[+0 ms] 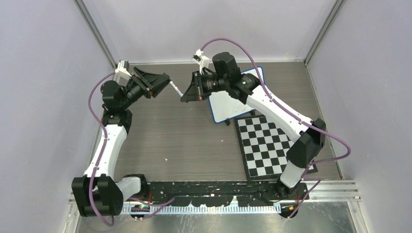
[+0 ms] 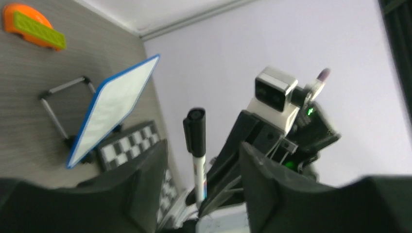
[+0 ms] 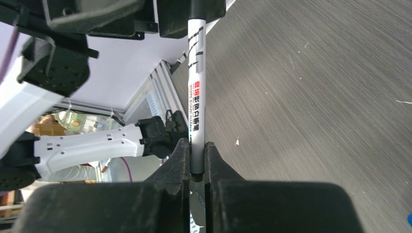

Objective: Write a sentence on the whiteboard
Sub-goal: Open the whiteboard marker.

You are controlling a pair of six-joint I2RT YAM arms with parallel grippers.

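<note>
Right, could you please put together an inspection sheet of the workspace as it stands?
Surface: grey wood-grain table, a few white specks.
Job's things: whiteboard partly under the right arm, no lettering seen on its visible part; marker, black cap on.
Clutter: checkered board; orange piece; metal stand.
Hands: right hand shut on the marker; left hand open, fingers either side of the cap end, not touching.
Cables: purple cables run along both arms, looping at the bases.
Surroundings: pale walls, metal frame rails.
</note>
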